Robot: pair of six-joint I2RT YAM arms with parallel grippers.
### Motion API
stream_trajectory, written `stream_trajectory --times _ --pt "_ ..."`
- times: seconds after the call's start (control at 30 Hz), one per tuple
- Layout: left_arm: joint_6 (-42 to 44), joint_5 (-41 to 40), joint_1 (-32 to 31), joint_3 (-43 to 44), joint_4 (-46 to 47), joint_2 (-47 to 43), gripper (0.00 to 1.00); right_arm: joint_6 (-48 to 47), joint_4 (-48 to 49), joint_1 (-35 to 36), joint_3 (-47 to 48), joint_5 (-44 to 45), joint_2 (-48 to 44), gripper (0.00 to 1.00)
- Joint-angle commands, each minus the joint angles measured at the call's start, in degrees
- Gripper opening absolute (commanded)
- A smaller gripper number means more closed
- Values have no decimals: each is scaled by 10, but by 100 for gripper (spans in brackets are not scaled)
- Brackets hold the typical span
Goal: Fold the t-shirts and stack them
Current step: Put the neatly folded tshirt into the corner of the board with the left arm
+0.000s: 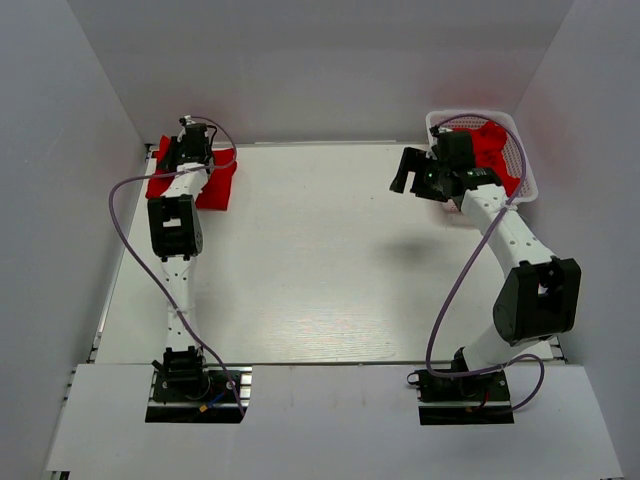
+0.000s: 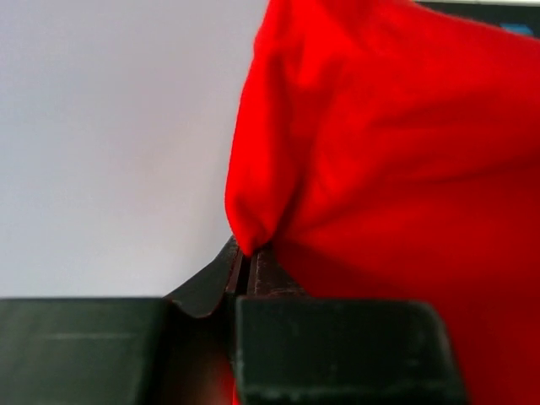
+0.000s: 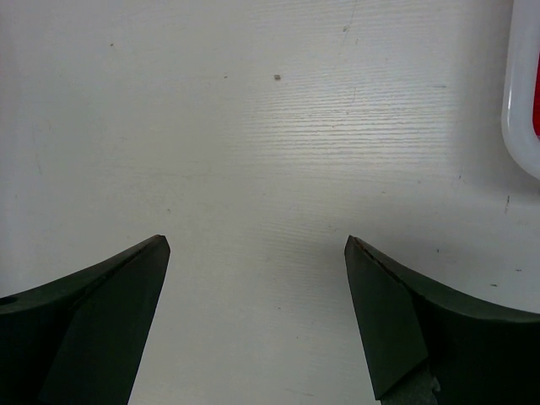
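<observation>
A folded red t-shirt (image 1: 216,186) lies at the far left corner of the table. My left gripper (image 1: 192,130) sits over its far edge. In the left wrist view the jaws (image 2: 245,260) are closed together, pinching a fold of the red t-shirt (image 2: 396,169) at their tips. More red t-shirts (image 1: 490,140) lie crumpled in the white mesh basket (image 1: 525,165) at the far right. My right gripper (image 1: 408,170) hovers over the bare table just left of the basket. It is open and empty in the right wrist view (image 3: 257,253).
The white table (image 1: 330,250) is boxed in by grey walls at the back and both sides. The basket's rim (image 3: 516,110) shows at the right edge of the right wrist view, with a sliver of red cloth (image 3: 537,110) inside.
</observation>
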Motion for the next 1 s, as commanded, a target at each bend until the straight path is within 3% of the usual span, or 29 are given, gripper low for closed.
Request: stream_trajectory --times 0.0,0.07,0.13,0.17,0.2,0.23,0.43,0.47,0.57,0.6,0.63,0.67,0.77,0.93,0.97 --pt "56 -30 5 15 111 -10 13 6 -18 -1 14 15 4 90" --pt "56 -24 11 24 111 -4 15 8 -21 0 15 15 8 90" --pt "56 -24 11 30 111 -4 24 12 -21 -1 14 17 9 90" --pt "56 -24 11 30 111 -4 38 13 -24 -1 15 22 10 90" --pt "56 -31 16 30 111 -9 96 13 -27 1 15 22 10 90" --pt "50 -31 17 30 111 -9 100 13 -26 -1 14 22 10 90" --pt "-29 -12 11 25 15 -80 100 11 -25 -1 17 19 -1 90" --pt "-53 -1 11 34 -54 -94 100 6 -21 1 13 21 -12 90" --pt "-179 127 5 52 -187 -164 100 6 -13 -1 -13 30 -47 90" --pt "-207 237 5 45 -263 -187 100 7 -9 -1 -25 37 -52 90" --pt "-257 290 5 32 -292 -209 100 9 -7 -3 -40 37 -60 90" --pt "-289 382 0 -17 -308 -261 100 10 -4 -1 -56 37 -81 90" --pt "-334 478 -17 -124 -287 -343 100 11 6 -1 -93 27 -118 90" --pt "-443 493 -100 -302 -281 -463 100 16 40 -1 -196 -26 -175 90" --pt "-444 484 -149 -352 -281 -479 100 16 37 -1 -212 -35 -180 90"
